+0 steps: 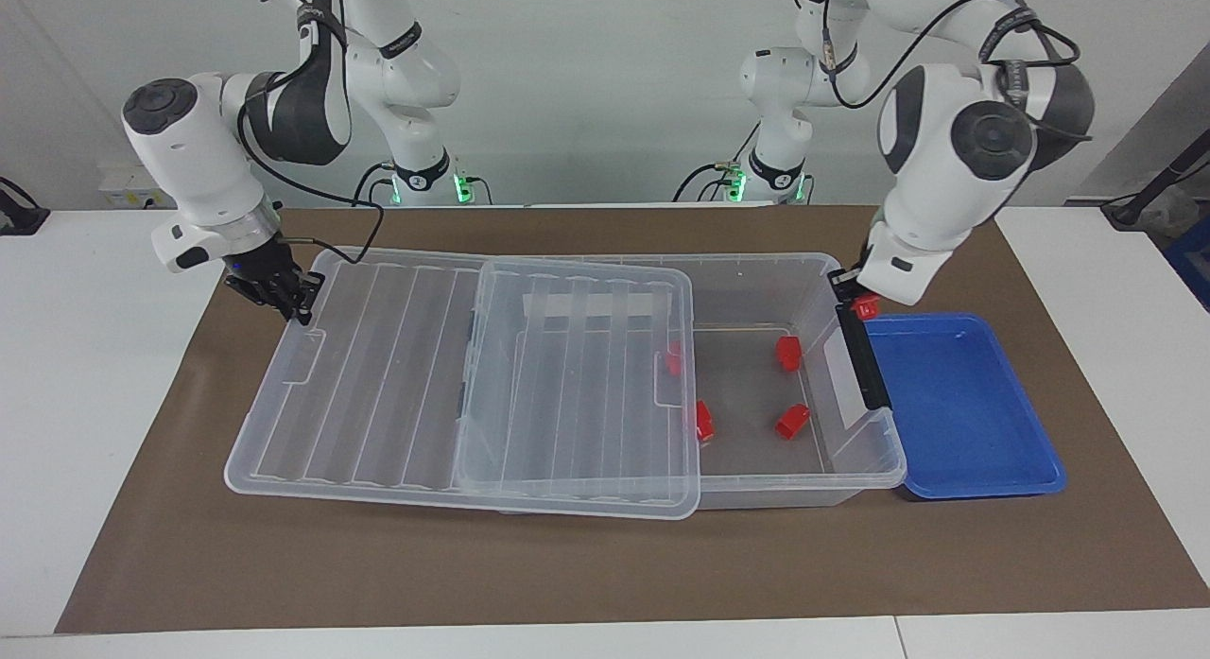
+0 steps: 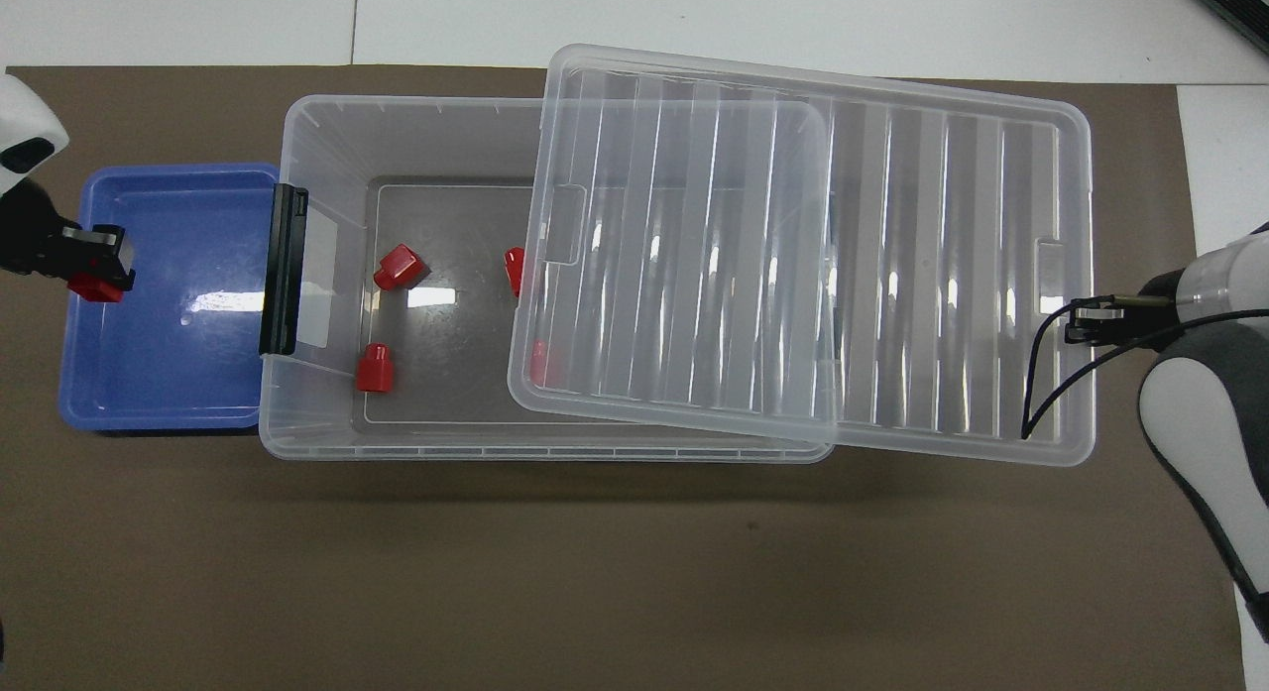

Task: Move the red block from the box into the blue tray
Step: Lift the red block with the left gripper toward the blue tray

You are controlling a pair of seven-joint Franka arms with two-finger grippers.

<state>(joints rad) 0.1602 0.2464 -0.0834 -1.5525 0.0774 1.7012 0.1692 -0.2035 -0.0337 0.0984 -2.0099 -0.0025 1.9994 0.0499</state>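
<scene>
Red block [image 1: 865, 306] is held clenched in the left gripper [image 1: 858, 298], raised over the blue tray [image 1: 983, 470] at the end next to the box [image 1: 855, 470]; in the overhead view it hangs over the tray's outer edge. Four more red blocks are seen on the box floor, two partly under the lid [image 1: 378, 375]. Right gripper [image 1: 288, 300] is closed on the lid's edge, the lid held slid aside. Block judged light, rigid, smooth plastic; best pinched across its flat sides. A short drop is judged harmless.
</scene>
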